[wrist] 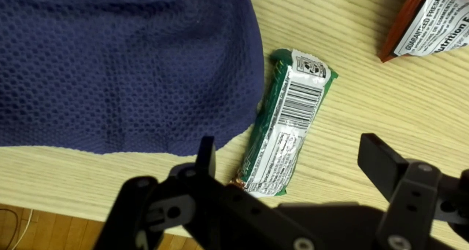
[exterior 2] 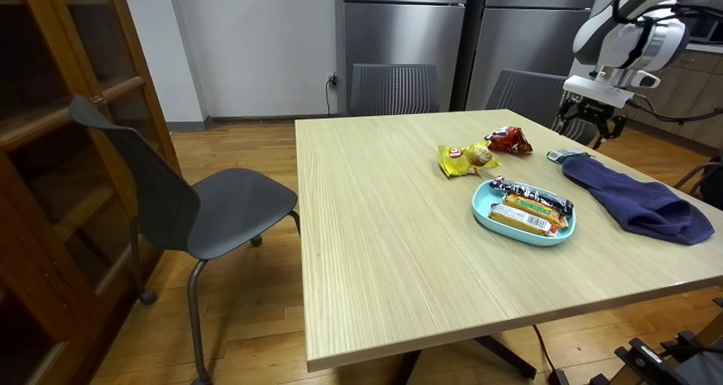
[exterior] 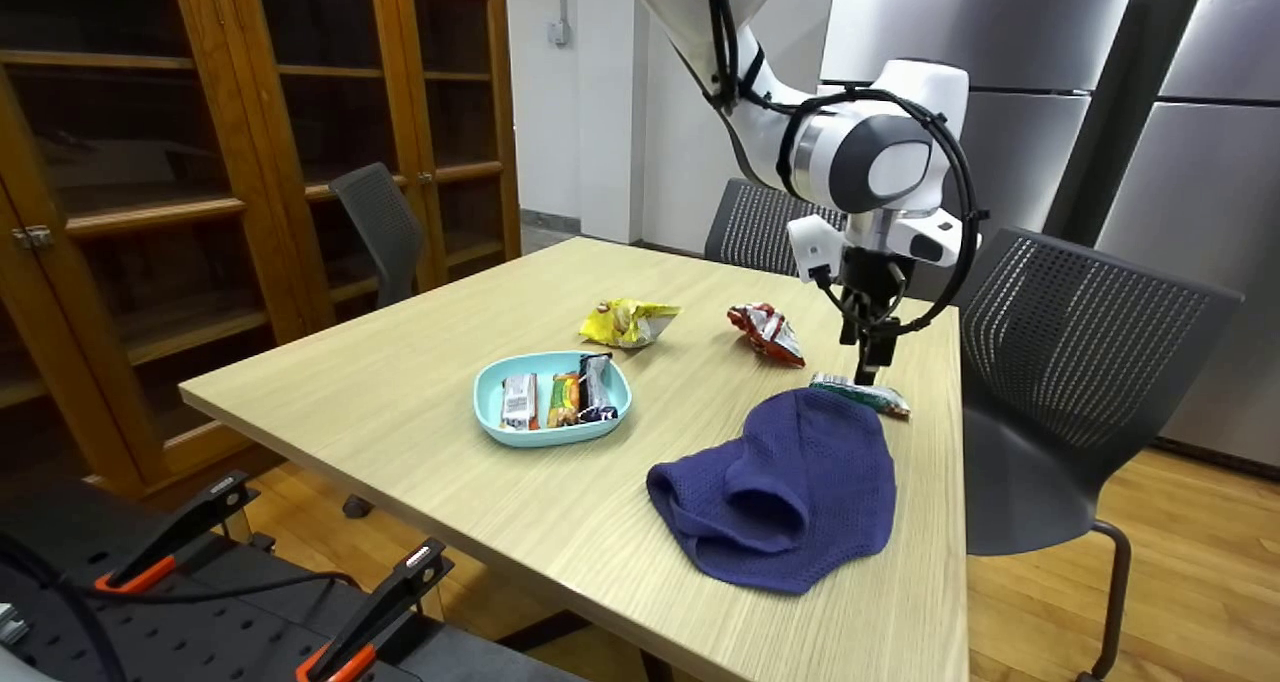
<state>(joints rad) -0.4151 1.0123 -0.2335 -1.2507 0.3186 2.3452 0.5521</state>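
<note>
Probably light, stiff and slippery, the green-and-white wrapped bar (wrist: 287, 125) seems best pinched mid-length across its narrow width; the fingers (wrist: 383, 165) stand spread, holding nothing

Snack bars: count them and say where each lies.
4: a white bar, an orange bar and a dark bar side by side in the turquoise tray; a green bar beside the cloth, near the open gripper. The cloth could hide more.
</note>
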